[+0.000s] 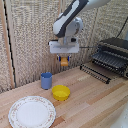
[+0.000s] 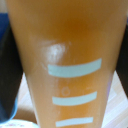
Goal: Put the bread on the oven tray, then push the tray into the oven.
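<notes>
Held aloft in the white robot arm's gripper, jaws clenched on the small oblong golden orange-brown bread, high above the pale wooden tabletop and well left of the boxy dark toaster oven with silver-grey trim at the exterior view's far right. Jutting from the oven's open front, the flat dark wire-rack oven pan with parallel bars, not yet loaded. Below and nearer, a blue cup, a round yellow bowl and a patterned white plate at near left. Filling the wrist view, a blurred orange surface with pale stripes, probably the bread pressed close to the lens. Likely risks: slipping out of a soft grip during the carry rightward and dropping toward the bowl or cup; being set down tilted across the bars or on the rack's edge; rolling off once the pan is pushed in.
</notes>
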{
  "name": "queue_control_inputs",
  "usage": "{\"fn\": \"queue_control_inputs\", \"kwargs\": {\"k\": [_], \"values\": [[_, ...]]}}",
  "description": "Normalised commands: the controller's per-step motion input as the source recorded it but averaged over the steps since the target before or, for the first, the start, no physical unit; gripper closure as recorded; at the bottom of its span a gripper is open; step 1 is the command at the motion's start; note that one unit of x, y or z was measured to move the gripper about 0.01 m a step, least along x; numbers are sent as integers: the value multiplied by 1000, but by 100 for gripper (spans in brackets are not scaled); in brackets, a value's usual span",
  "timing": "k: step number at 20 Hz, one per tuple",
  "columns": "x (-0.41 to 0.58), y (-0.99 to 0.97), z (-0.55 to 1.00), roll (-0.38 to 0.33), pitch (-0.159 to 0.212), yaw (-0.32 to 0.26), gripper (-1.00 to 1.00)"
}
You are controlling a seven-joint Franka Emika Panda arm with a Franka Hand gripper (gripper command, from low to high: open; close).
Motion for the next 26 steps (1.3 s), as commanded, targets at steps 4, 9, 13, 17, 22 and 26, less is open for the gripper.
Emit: {"fn": "queue_control_inputs", "kwargs": {"k": [4,9,13,17,22,26], "values": [[246,-256,909,2,22,-216,100],[32,-659,876,69,34,-129,100],[0,-791,613,66,2,-98,100],[0,-826,362,52,-12,-100,100],[84,-755,44,9,-26,-152,100],[96,-783,51,0,-2,-145,100]]}}
